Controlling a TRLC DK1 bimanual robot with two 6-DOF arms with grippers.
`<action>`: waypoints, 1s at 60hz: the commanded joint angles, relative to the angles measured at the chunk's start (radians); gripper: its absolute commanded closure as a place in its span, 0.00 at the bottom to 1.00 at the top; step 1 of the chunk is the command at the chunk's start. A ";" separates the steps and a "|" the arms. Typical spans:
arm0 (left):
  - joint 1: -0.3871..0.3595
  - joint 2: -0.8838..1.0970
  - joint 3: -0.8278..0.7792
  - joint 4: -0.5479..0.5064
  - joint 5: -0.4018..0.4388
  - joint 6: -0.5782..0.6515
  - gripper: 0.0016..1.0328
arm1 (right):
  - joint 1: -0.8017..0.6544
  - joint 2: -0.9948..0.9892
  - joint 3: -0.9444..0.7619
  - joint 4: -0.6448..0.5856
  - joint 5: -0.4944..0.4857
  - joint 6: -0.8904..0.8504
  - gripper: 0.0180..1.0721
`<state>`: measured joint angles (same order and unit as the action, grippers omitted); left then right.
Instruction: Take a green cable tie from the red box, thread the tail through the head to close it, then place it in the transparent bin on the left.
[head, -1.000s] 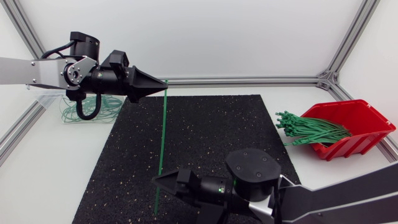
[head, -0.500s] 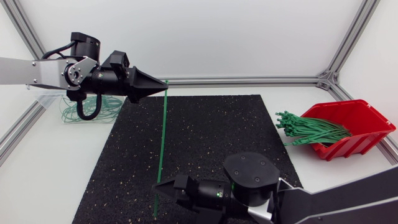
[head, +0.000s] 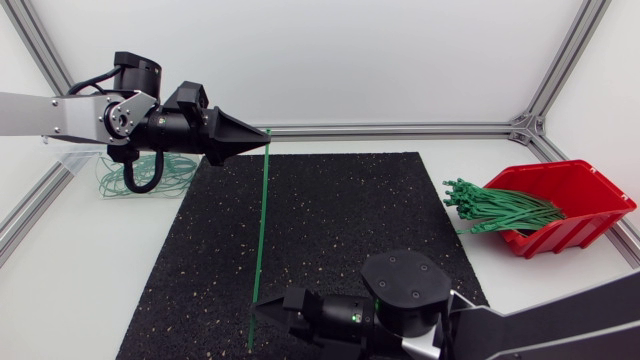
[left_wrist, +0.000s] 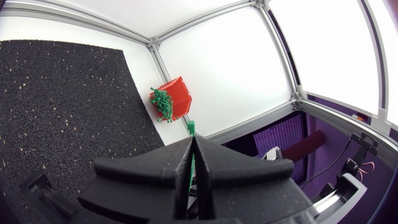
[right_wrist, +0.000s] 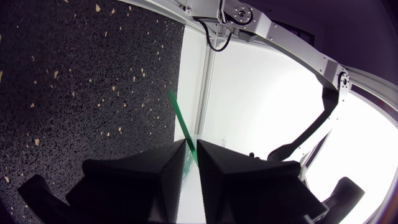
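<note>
A single green cable tie (head: 260, 220) stands nearly upright over the black mat (head: 350, 210). My left gripper (head: 266, 133) is shut on its upper end; the tie's tip (left_wrist: 191, 127) pokes out past the closed fingers (left_wrist: 193, 142). Low near the front, my right gripper (head: 258, 308) has the tie's lower part (right_wrist: 179, 118) between its fingers (right_wrist: 191, 146), which stand a narrow gap apart. The red box (head: 570, 205) at the right holds a bundle of green ties (head: 495, 208). The transparent bin (head: 85, 160) sits at the far left, behind my left arm.
Closed green tie loops (head: 165, 175) lie in the bin, partly hidden by my left arm. An aluminium frame (head: 400, 129) runs around the white table. From the left wrist, the red box (left_wrist: 177, 94) shows beyond the mat's far corner.
My right gripper slid slightly lower along the tie and its fingers closed in from wide to a narrow gap. The left arm and the tie's upper end stayed still.
</note>
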<state>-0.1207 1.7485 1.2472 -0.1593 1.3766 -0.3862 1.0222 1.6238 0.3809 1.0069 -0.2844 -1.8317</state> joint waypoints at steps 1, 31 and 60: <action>-0.005 0.009 0.011 0.007 0.018 -0.019 0.97 | 0.007 -0.005 -0.025 0.013 0.005 0.014 0.81; -0.028 0.005 -0.002 0.009 0.012 -0.019 0.97 | 0.009 -0.001 -0.010 0.012 0.011 0.012 0.81; -0.019 -0.023 -0.028 0.029 0.009 -0.017 0.97 | 0.004 0.002 0.023 0.009 0.010 0.126 0.94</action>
<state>-0.1452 1.7473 1.2453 -0.1474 1.3762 -0.3859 1.0267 1.6234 0.3851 1.0069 -0.2802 -1.7748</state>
